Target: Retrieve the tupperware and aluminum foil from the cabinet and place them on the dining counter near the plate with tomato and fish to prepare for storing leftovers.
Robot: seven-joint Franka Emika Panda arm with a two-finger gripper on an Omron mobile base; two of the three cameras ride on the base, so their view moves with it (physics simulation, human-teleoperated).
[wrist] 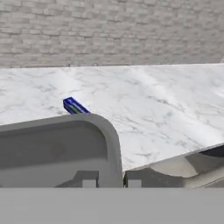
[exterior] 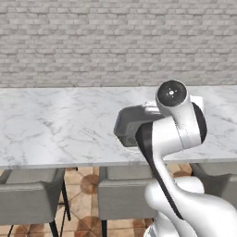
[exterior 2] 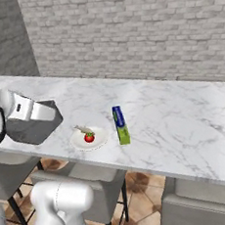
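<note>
The end effector (wrist: 111, 183) is clamped on the rim of the dark grey rectangular plastic tupperware tub (exterior 2: 34, 123), holding it at the near edge of the long white grey-veined marble dining counter (exterior 2: 184, 121). The tub looks light and stiff, its smooth wall probably slippery, so the flared rim seems the right place to take it.

Just beside it sits one small round white plate (exterior 2: 100, 139) with one red tomato (exterior 2: 89, 137) and one pale fish strip (exterior 2: 84, 130); one slim blue aluminum foil box (exterior 2: 120, 125) lies beyond.
</note>
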